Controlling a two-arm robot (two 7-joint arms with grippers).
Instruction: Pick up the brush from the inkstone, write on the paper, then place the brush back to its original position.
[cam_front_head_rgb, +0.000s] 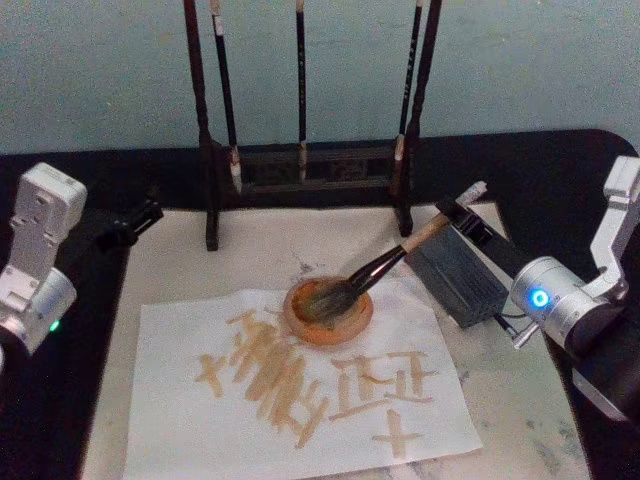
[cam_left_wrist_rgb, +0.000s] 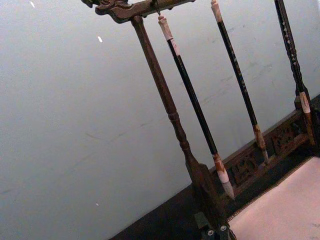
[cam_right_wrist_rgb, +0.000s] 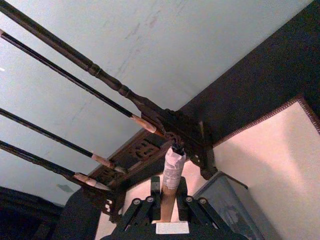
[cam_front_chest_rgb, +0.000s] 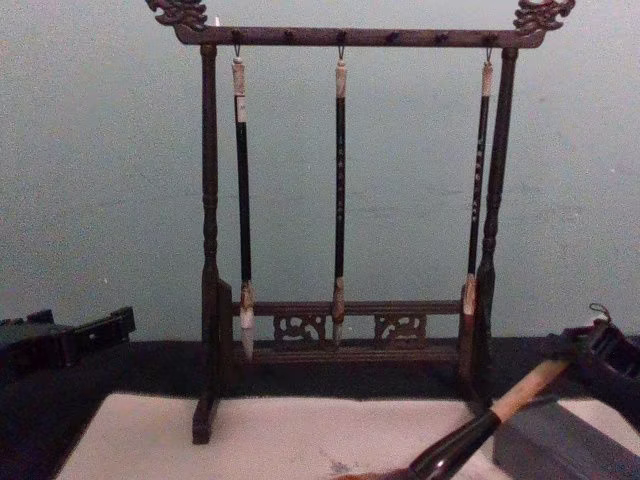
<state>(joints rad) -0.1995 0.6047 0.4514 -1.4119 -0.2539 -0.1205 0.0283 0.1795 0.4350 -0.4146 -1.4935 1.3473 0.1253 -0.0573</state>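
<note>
Behind my table stands a pale blue-green wall (cam_front_chest_rgb: 100, 180), and in front of it a dark wooden rack (cam_front_head_rgb: 305, 165) with three thin brushes (cam_front_chest_rgb: 340, 190) hanging from its top bar. Under the rack lies a cream mat (cam_front_head_rgb: 520, 400) on the black tabletop, and on the mat sits the paper (cam_front_head_rgb: 190, 400), a white sheet covered with tan strokes.

My right gripper (cam_front_head_rgb: 462, 212) reaches in from the right side, over the far right part of the mat, and its jaws are clamped on the upper tan shaft of the brush (cam_front_head_rgb: 385, 265). In my right wrist view the brush's pale cap and cord loop stick out beyond my fingers (cam_right_wrist_rgb: 192, 210), which press the shaft from both sides. The brush slants down to the left, and its grey-brown bristles rest inside a round orange dish (cam_front_head_rgb: 330, 310) that stands on the far edge of the paper. The inkstone (cam_front_head_rgb: 455, 270), a dark grey slab, lies just beside and below my right gripper, to the right of the dish, and the brush shaft passes over its far left end.

My left gripper (cam_front_head_rgb: 140, 218) sits idle at the left edge of the mat, well apart from the paper; its jaws stand open.
</note>
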